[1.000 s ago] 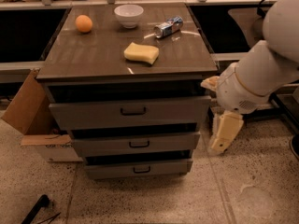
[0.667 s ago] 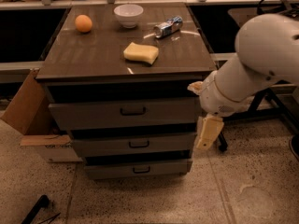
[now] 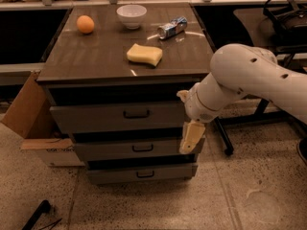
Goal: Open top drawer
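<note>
- leftward since a second ago, the white arm (image 3: pixel 240 75) has swung in from the right of the cabinet, carrying the end effector (image 3: pixel 192 138) from clear of the drawers to just in front of their right ends.
- the end effector hangs pointing down, low against the right edge of the top drawer (image 3: pixel 110 118) and the middle drawer (image 3: pixel 115 150); it grips nothing, and it is spread fully open.
- this placement reads as an approach: it is at drawer height but well right of the handle (image 3: pixel 136 114), so it likely has to travel further left before any pull.
- the top drawer sits directly under the tabletop (image 3: pixel 96 61), the tallest and widest of three grey fronts, with a small dark loop handle at its centre and a dark gap above it; it looks not yet pulled out.
- the bottom drawer (image 3: pixel 139 174) is shallower and narrower.
- on the tabletop, an orange (image 3: pixel 85 24), a bowl (image 3: pixel 131 15) and a can (image 3: pixel 172 28) lie far, with a yellow sponge (image 3: pixel 144 54) nearer; all are away from the front edge, so a pull should not disturb them.
</note>
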Tool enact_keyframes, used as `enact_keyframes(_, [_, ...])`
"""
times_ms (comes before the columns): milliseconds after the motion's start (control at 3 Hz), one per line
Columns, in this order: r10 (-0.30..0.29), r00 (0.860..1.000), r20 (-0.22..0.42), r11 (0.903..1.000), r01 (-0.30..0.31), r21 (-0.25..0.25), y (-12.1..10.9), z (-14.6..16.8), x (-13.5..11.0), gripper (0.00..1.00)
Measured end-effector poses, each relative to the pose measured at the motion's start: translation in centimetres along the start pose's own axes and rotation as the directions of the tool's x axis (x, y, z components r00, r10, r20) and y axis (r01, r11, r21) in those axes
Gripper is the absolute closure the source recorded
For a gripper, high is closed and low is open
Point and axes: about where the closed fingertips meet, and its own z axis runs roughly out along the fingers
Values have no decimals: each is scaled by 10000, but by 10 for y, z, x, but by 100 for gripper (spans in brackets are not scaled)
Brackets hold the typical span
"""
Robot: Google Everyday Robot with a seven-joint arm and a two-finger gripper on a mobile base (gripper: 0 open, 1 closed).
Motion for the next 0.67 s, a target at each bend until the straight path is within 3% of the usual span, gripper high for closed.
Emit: enact_keyframes(667, [-868, 9951, -465, 9943, 895, 588, -32, 54, 25, 0])
